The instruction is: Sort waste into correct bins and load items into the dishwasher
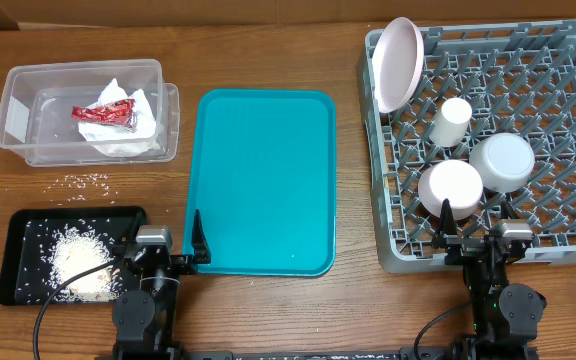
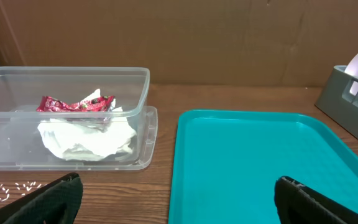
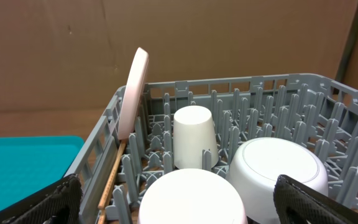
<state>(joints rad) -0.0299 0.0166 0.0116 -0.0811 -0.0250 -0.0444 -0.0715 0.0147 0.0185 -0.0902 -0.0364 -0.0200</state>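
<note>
Inspecting the table (image 1: 268,310), we find loose rice grains (image 1: 86,181) on the wood between the clear tub (image 1: 83,66) and black tray (image 1: 13,290), judge them light, tiny, best swept together rather than pinched singly, and note left gripper (image 2: 179,190) and right gripper (image 3: 179,196) both spread wide, empty

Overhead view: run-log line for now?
napkins, red wrapper in clear tub | rice on black tray, some on table | rack: plate, cup, two bowls | left end effector open | right end effector open
</note>
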